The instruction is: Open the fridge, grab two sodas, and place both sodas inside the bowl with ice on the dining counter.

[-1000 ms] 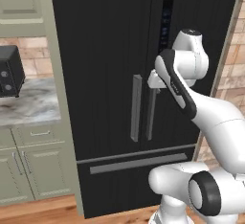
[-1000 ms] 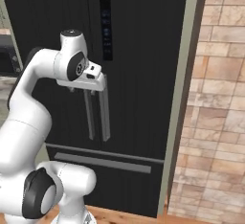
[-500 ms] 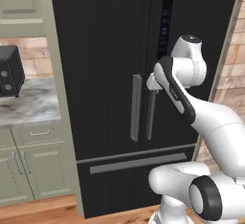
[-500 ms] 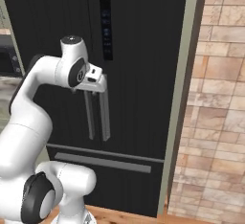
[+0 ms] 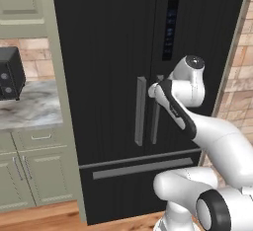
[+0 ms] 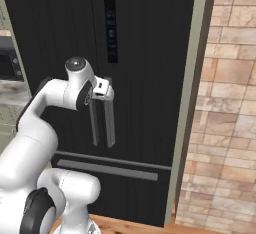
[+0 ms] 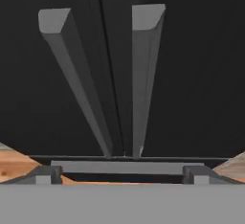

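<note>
The fridge (image 5: pixel 113 52) is taking up the middle and upper part of both base views, its two black doors shut. The two grey handles are hanging side by side at the seam: the left handle (image 5: pixel 140 110) and the right handle (image 5: pixel 155 121) just right of centre in the left base view, and the same pair left of centre in the right base view. The lower drawer (image 5: pixel 143 168), with its flat grey bar, is running across below them. We are seeing no cans and no bowl, so we are judging that we are at the very first step, opening the fridge.

We are holding the gripper (image 6: pixel 104 89) up at the top ends of the handles, its jaws spread wide with nothing between them. In the hand view we are looking down along the doors: the two handles are running from the upper part of the frame towards the drawer at the bottom, with the finger tips (image 7: pixel 48 174) showing low at either side. Whether the gripper is touching a handle, we cannot tell.

Next, as we are reading it, we are needing to settle on one handle, bring the jaws around it, close, and pull the door outward along its swing.

At the far left of the left base view, a microwave (image 5: pixel 10 73) is sitting on a marble tabletop (image 5: pixel 34 110) over pale green cabinets (image 5: pixel 39 171). A brick wall (image 6: pixel 230 108) is flanking the fridge on the right.
</note>
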